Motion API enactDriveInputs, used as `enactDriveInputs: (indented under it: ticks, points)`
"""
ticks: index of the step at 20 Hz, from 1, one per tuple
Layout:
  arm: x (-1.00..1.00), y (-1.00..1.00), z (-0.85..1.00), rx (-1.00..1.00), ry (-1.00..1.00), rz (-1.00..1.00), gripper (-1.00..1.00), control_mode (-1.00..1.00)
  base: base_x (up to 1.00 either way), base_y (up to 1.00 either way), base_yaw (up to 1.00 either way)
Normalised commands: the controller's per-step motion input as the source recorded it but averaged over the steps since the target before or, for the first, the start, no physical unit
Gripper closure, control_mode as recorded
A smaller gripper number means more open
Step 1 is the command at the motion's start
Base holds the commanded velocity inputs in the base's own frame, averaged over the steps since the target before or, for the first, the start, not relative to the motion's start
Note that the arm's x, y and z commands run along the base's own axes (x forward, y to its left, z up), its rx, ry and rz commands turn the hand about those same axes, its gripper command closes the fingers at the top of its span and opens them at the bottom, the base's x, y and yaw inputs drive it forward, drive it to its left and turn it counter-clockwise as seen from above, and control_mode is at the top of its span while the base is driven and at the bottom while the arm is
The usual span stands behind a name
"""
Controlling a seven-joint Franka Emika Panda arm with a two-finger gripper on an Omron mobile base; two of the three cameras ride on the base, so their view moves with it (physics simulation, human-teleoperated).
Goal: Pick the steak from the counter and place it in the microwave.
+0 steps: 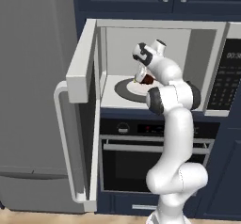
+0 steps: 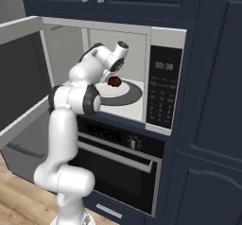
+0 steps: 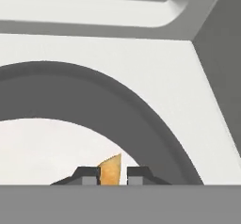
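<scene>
The arm reaches through the open door [image 1: 82, 110] into the microwave [image 1: 155, 28], with the gripper [image 1: 140, 79] low over the dark round turntable [image 1: 123, 90]. A white plate [image 2: 113, 90] lies on that turntable, and the steak [image 2: 114, 81] sits just above or on the plate, right at the gripper's end. In the left base view the steak [image 1: 147, 79] shows as a dark reddish lump directly under the hand. In the hand view the two fingertips [image 3: 89, 176] stand close together with a small orange-tan sliver [image 3: 112, 171] between them, probably an edge of the steak, so the gripper [image 3: 112, 177] appears to be pinching the meat, though so little shows that contact is not certain. Below the microwave is a black oven [image 1: 150, 162], and the control panel [image 2: 163, 89] is on the right side.
</scene>
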Motion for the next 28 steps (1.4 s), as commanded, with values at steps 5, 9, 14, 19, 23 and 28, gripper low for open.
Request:
enactDriveInputs:
  ticks: [5,9,14,19,23,28]
  points:
    - [-0.09,0.0,0.01,0.0,-0.02,0.15,-1.0,-1.0,0.0,0.0,0.0]
    - [-0.02,0.03,0.24,0.0,-0.09,0.04,-1.0,-1.0,0.0,0.0,0.0]
    - [-0.23,0.11,0.36,-0.02,-0.12,0.0,-1.0,-1.0,0.0,0.0,0.0]
    - [-0.7,0.32,0.03,0.0,-0.1,-0.07,-1.0,-1.0,0.0,0.0,0.0]
    - [-0.01,0.53,-0.59,0.1,-0.08,-0.13,-1.0,-1.0,0.0,0.0,0.0]
    - [-0.16,0.41,-0.36,0.28,-0.2,-0.25,-1.0,-1.0,0.0,0.0,0.0]
